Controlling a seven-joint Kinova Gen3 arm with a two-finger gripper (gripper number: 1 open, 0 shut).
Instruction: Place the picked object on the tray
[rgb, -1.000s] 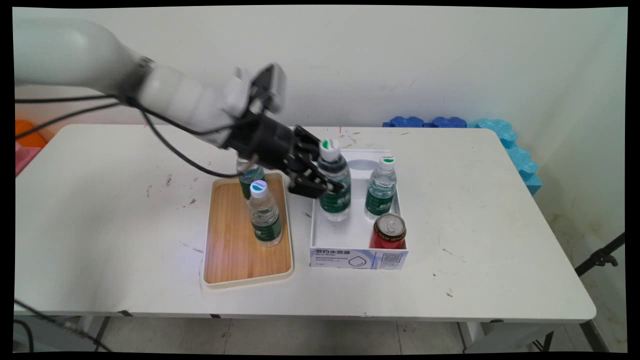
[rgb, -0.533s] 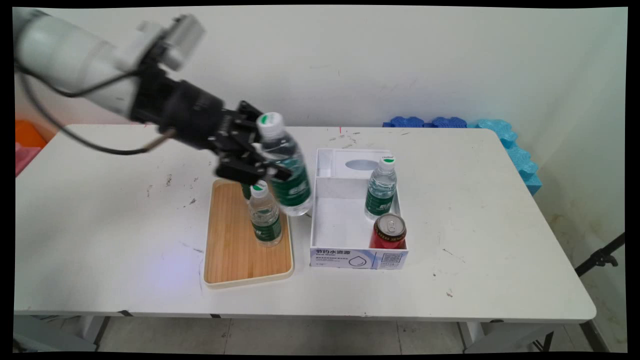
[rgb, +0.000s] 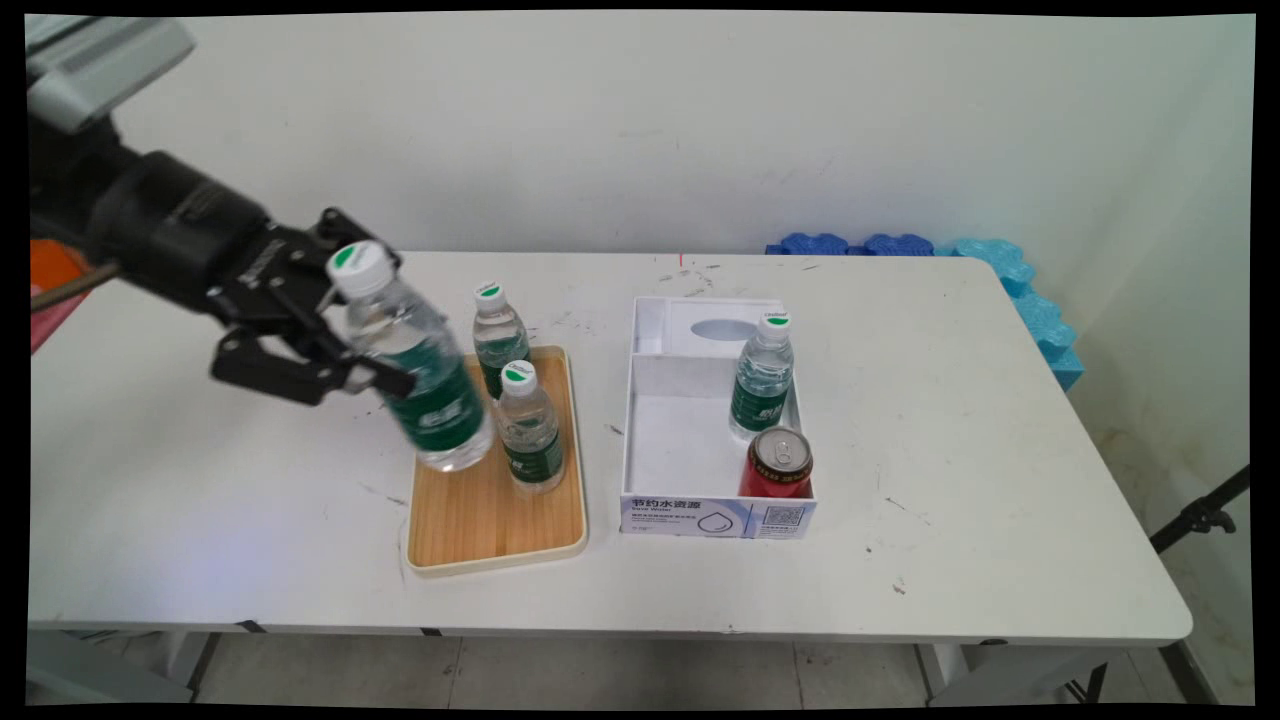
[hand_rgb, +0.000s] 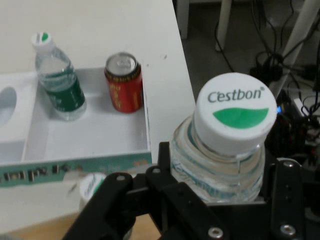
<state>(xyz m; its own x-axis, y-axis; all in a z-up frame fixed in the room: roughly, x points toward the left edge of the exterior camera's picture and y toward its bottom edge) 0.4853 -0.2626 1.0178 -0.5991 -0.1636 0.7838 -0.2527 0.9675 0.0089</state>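
Observation:
My gripper (rgb: 352, 345) is shut on a clear water bottle (rgb: 418, 375) with a green label and white cap, holding it tilted in the air over the left edge of the wooden tray (rgb: 470, 525). Two more water bottles stand on the tray, one at the back (rgb: 499, 337) and one in the middle (rgb: 530, 432), just right of the held bottle. In the hand view the held bottle's cap (hand_rgb: 235, 115) sits above the black fingers (hand_rgb: 165, 185), and the cap of a tray bottle (hand_rgb: 92, 187) shows below.
A white cardboard box (rgb: 715, 517) right of the tray holds a water bottle (rgb: 762, 375) and a red can (rgb: 777, 465); all three also show in the hand view: box (hand_rgb: 75, 161), bottle (hand_rgb: 60, 80), can (hand_rgb: 123, 82). Blue foam blocks (rgb: 1000, 265) lie at the table's back right.
The gripper has lifted the bottle out of the white box and carried it left, past the tray's two bottles, to the tray's left edge.

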